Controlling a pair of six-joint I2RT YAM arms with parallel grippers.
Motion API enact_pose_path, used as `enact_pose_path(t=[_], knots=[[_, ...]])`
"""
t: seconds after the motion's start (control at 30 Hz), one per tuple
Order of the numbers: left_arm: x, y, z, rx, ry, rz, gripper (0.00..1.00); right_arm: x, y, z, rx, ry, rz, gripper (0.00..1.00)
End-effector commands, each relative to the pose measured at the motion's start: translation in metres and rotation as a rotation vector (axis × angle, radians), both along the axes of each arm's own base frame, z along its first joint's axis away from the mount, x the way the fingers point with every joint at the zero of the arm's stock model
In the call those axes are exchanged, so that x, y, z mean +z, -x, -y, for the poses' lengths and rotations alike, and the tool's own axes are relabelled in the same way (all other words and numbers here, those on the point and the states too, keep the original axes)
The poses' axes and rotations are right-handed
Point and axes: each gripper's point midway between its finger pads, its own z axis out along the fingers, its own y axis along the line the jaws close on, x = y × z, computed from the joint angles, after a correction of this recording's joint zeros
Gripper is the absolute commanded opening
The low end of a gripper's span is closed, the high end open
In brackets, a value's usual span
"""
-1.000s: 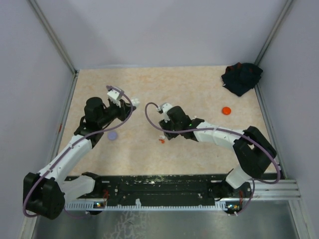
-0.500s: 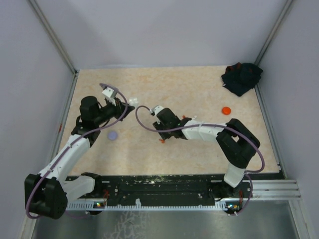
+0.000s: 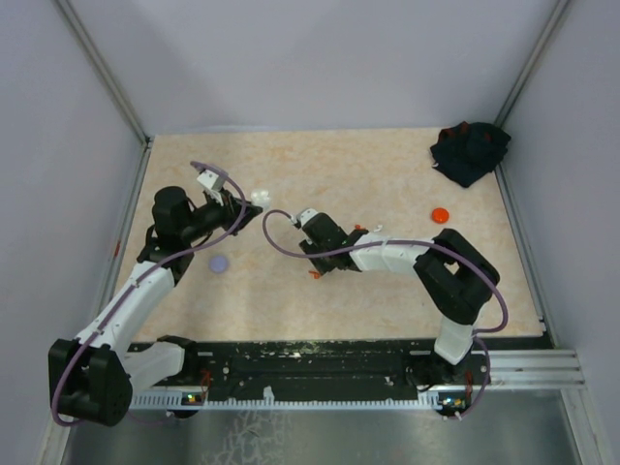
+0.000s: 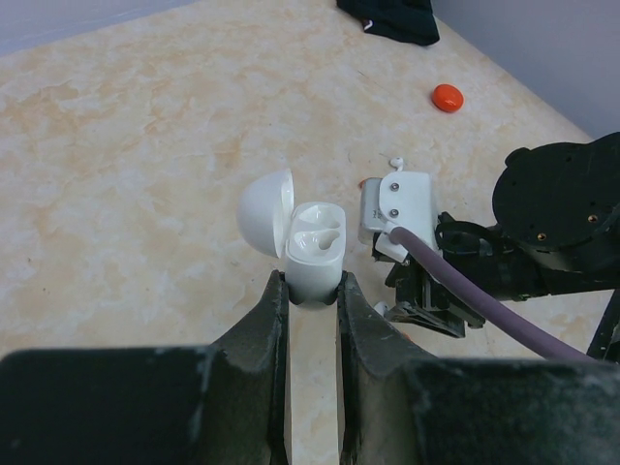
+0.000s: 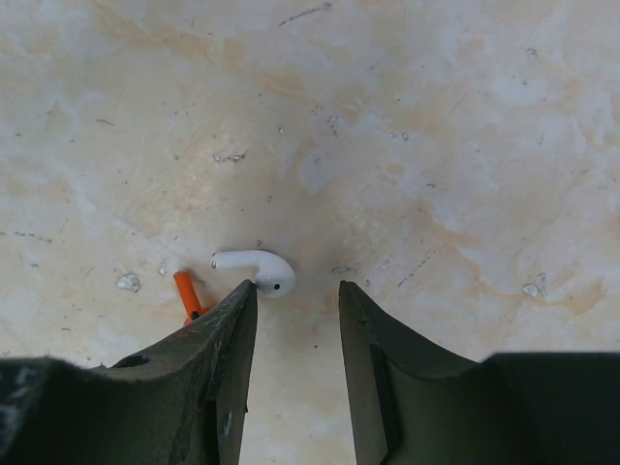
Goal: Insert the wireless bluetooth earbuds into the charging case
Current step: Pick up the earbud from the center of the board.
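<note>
While both sockets of the charging case [image 4: 315,247] are showing empty, the white earbud [image 5: 257,269] is lying on its side near the middle of the worktop [image 3: 387,165], so by the look of things no insertion is done yet. Picking it up, carrying it across and seating it are all waiting, as is any second bud. The earbud is showing a rounded head with a small dark spot and a short stem, glossy and tiny against the marbled surface. An orange bit [image 5: 187,294] is lying just beside its stem.

The right arm's jaws are hanging parted and empty low over the bud, which is sitting just ahead of their gap, close to one tip; whether it is touching cannot be told.

Left of centre, toward the far edge, the left arm's jaws are gripping the white case by its lower body, holding it upright above the worktop with its domed lid hinged open.

Farther out, a lavender disc [image 3: 219,263] is resting near the left edge, an orange disc [image 3: 441,215] toward the right edge, and a black cloth [image 3: 469,150] is bunching in the far right corner.
</note>
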Motion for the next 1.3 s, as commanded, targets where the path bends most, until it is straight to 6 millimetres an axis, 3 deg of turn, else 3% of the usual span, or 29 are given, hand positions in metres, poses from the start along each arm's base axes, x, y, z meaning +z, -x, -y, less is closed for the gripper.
enact_pose_path(t=[0.0,0.3,0.43,0.67,0.87,1.1,1.27], knots=[[0.009,0.000,0.001,-0.017,0.021,0.030,0.00,0.015,-0.017,0.002,-0.025,0.046,0.085,0.40],[0.009,0.000,0.001,-0.023,0.031,0.024,0.00,0.023,-0.048,0.029,-0.113,0.047,0.121,0.40],[0.010,0.000,0.001,-0.025,0.035,0.023,0.00,0.032,-0.059,0.029,-0.150,0.008,0.132,0.39],[0.010,0.000,0.000,-0.025,0.039,0.024,0.00,0.053,-0.041,0.010,-0.056,-0.075,0.113,0.40],[0.010,0.001,0.001,-0.029,0.045,0.018,0.00,0.050,-0.023,-0.006,-0.032,-0.117,0.084,0.42],[0.009,0.000,0.001,-0.032,0.046,0.013,0.00,0.037,-0.027,-0.023,-0.074,-0.111,0.095,0.45],[0.009,0.001,0.002,-0.048,0.047,0.016,0.00,0.027,-0.025,-0.021,-0.081,-0.066,0.094,0.49]])
